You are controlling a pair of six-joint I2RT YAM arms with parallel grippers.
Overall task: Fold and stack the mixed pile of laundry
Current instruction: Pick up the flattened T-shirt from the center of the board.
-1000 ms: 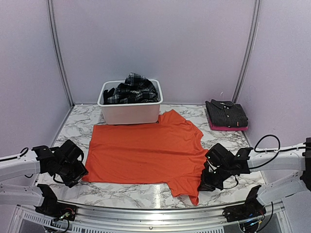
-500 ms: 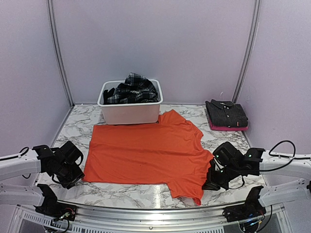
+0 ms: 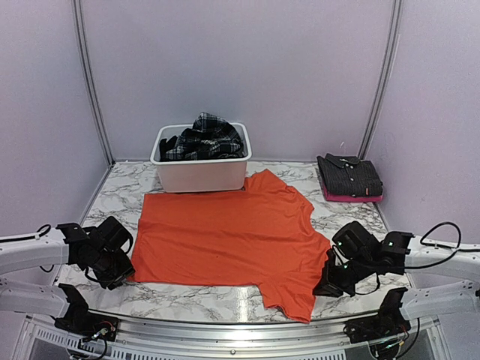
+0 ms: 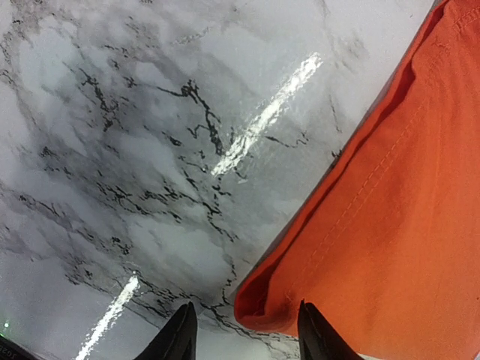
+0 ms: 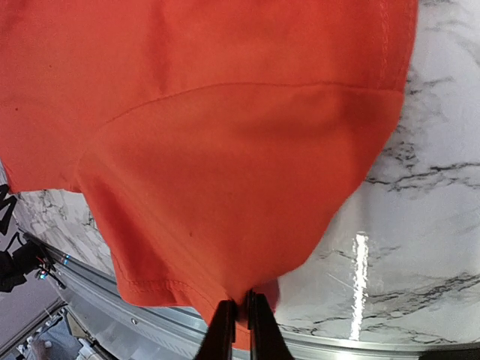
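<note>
L: left gripper (image 4: pixel 246 306) spread astride shirt (image 4: pixel 390 225) corner, poised to grab | R: right gripper (image 5: pixel 238 304) pinching hem, likely to tension cloth

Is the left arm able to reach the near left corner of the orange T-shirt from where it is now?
Probably yes. The left claw hangs open right over that corner of the orange T-shirt, which lies on the marble table; nothing stands between them.

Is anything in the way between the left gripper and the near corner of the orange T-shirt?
Nothing visible. The left gripper is open, and a corner of the orange T-shirt lies between its jaws on the marble table.
</note>
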